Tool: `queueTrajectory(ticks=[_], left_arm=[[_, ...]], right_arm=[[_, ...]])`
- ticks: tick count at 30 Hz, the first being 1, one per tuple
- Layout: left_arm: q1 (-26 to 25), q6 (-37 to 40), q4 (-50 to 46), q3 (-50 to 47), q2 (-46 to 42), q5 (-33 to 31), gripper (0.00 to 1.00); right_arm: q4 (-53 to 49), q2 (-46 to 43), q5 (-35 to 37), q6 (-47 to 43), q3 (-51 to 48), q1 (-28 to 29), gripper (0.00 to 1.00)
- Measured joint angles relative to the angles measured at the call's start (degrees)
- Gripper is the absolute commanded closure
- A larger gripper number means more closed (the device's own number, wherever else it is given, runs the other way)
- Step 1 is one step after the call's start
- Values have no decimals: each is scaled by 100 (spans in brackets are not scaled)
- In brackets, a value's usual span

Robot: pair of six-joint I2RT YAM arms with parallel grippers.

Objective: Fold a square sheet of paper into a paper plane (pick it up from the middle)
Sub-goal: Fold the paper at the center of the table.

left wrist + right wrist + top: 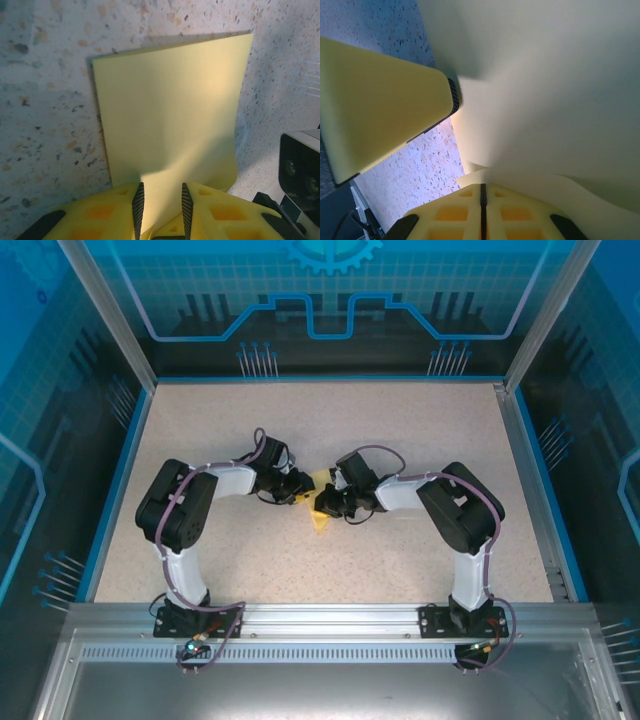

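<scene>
The square sheet of paper (320, 517) is pale yellow and sits mid-table between both grippers. In the left wrist view the sheet (170, 110) stands up from the speckled table, and its near part rises into the gap of my left gripper (161, 186). That gripper is open, its ribbed pads standing apart on either side of the paper. My right gripper (481, 186) is shut on the sheet's curled edge (540, 100), which spreads upward from its tips. In the top view my left gripper (299, 486) and right gripper (332, 504) nearly meet.
A yellow finger of the left gripper (385, 105) crosses the right wrist view, close to the paper. Part of the right arm's black and grey housing (300, 167) sits at the right of the left wrist view. Blue walls (120, 470) border the speckled table (330, 570).
</scene>
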Motion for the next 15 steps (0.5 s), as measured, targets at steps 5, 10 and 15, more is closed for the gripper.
queueTrajectory(ticks=[5,10,15], left_arm=[[-2,0,0,0,0,-4,69],[-2,0,2,0,0,-17,69],[-2,0,0,0,0,-15,70]], right_arm=[[39,22,-35,0,0,0,92],[55,26,-39,-17,2,0,92],[55,44,-59,-44,15,0,93]])
